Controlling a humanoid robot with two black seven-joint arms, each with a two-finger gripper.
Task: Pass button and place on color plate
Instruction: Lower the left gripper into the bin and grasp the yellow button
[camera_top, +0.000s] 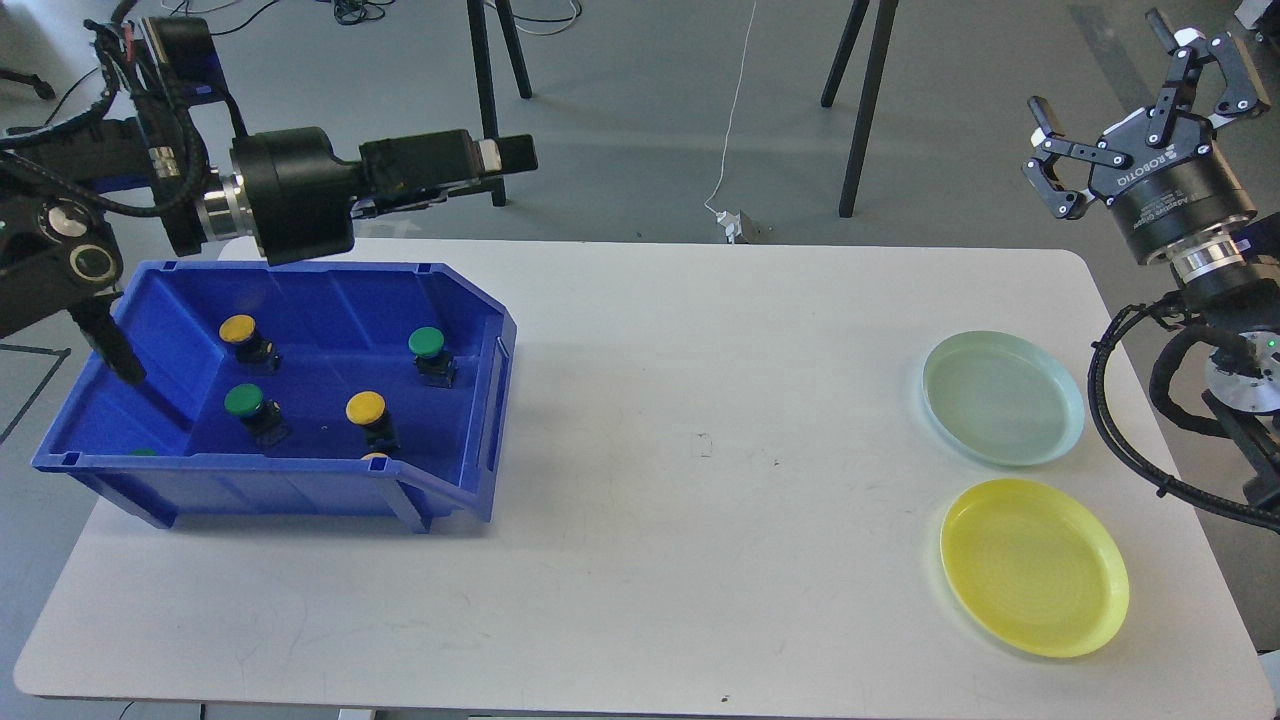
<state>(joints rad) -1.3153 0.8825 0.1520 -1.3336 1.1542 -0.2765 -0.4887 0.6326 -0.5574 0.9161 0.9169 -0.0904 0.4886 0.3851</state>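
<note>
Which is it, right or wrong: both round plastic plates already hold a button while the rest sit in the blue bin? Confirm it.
Wrong. In the head view the pale green round plastic plate and the yellow round plastic plate are both bare; every visible button, such as the green-capped one, sits in the blue plastic bin.

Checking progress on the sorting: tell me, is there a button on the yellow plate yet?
No, the yellow plate lies bare, and every button in view is inside the blue bin.
</note>
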